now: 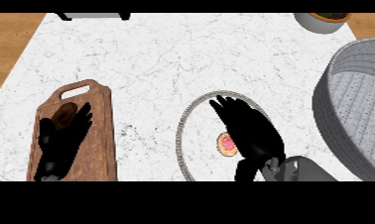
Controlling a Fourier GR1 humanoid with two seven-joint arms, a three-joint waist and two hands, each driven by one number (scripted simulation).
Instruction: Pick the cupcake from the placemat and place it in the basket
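While hovering over the round white placemat with a grey beaded rim (pixel 181 129), right hand (pixel 249 129) sits flat, fingers straight and spread, holding nothing. Small pink-frosted cupcake (pixel 227 144) peeking out just left of the palm, touching or nearly so. Definitely the nearer hand; left hand (pixel 62 139) resting relaxed over the brown wooden cutting board (pixel 99 119), well apart. Big grey woven basket (pixel 344 114) off to the right, bare marble between, so plenty of room to swing over.

A wooden cutting board (pixel 92 134) lies left; a potted plant (pixel 324 21) stands far right.
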